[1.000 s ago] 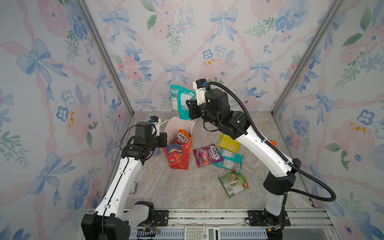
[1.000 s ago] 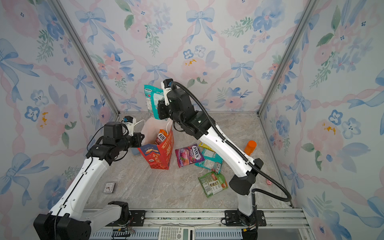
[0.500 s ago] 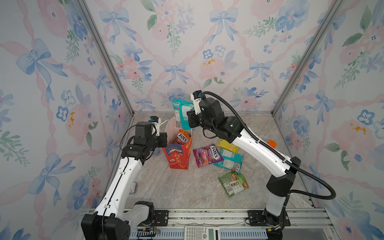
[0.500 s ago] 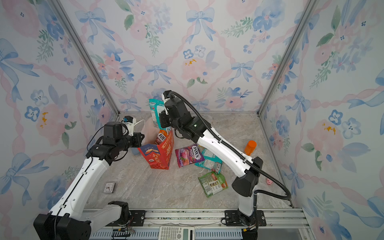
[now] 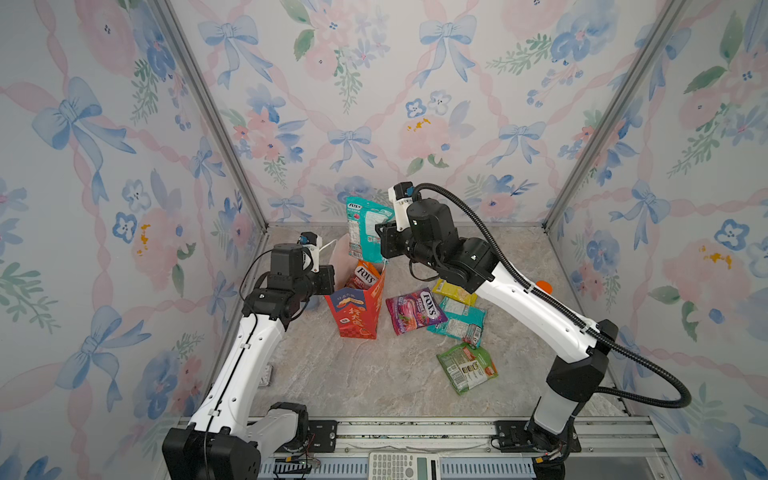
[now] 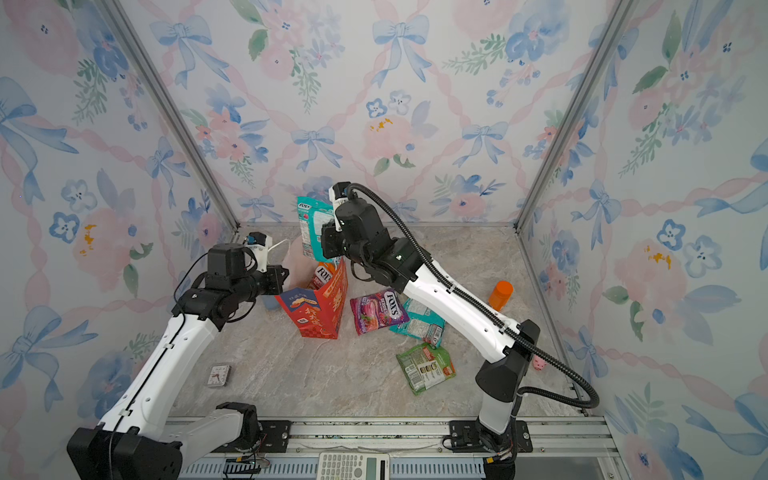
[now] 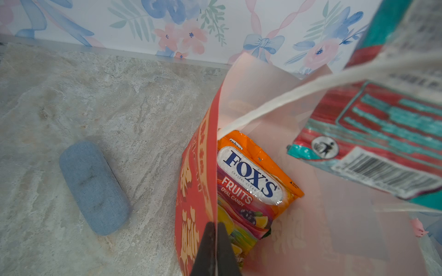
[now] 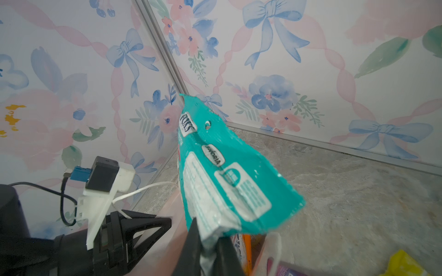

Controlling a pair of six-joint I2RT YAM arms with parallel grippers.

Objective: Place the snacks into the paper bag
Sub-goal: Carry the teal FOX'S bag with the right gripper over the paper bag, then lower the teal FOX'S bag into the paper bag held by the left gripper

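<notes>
The red paper bag [image 5: 354, 318] [image 6: 313, 313] stands upright at the middle left. My left gripper [image 7: 216, 239] [image 5: 331, 284] is shut on the bag's side wall [image 7: 196, 191] and holds its mouth wide. Inside leans an orange FOX'S snack [image 7: 251, 176] [image 5: 365, 276]. My right gripper [image 8: 208, 248] [image 5: 380, 246] is shut on the right side edge of a teal snack [image 8: 222, 167] [image 5: 365, 226] [image 6: 311, 226], which hangs just above the bag's mouth. On the table to the right lie purple [image 5: 415, 309], yellow [image 5: 453, 291], teal [image 5: 459, 321] and green [image 5: 467, 368] snacks.
A blue fabric case [image 7: 94, 186] lies on the table behind the bag on its left. An orange-capped bottle [image 6: 500, 295] and a pink pig toy [image 6: 540, 363] stand near the right wall. A small clock [image 6: 218, 374] lies front left, a calculator [image 5: 401, 465] at the front rail.
My right gripper has come down and slightly forward with the teal snack, closer to the bag's mouth. The left gripper and the bag have stayed put.
</notes>
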